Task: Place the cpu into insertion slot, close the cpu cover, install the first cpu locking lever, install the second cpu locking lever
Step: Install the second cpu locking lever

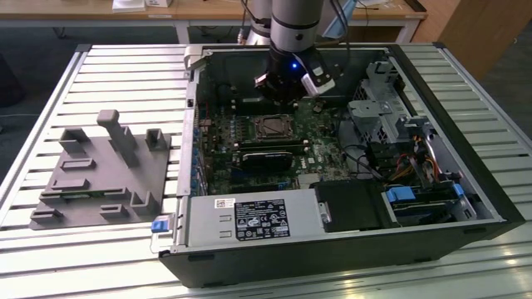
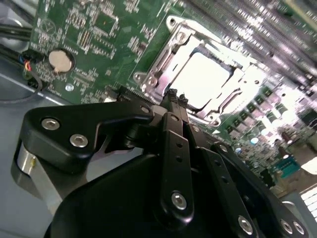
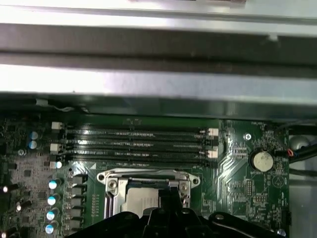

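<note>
The cpu, a small flat square chip with a pale silvery metal top that glares bright in the second wrist view, lies seated in the insertion slot, a square black socket on the green circuit board slightly above the middle of the exterior view. The cpu cover, a thin silver metal frame plate with a large square window, lies flat around the chip, whose top shows through the window; in the first wrist view the frame sits at the lower centre of the frame.

The black gripper hangs just above the socket's far edge, its fingers pressed together and holding nothing. In the exterior view the gripper is at upper centre, inside the open black computer case.

There is one chip, one socket and one cover. Four long black memory slots run side by side beyond the socket, and one round silver coin battery sits at the right of the first wrist view.
</note>
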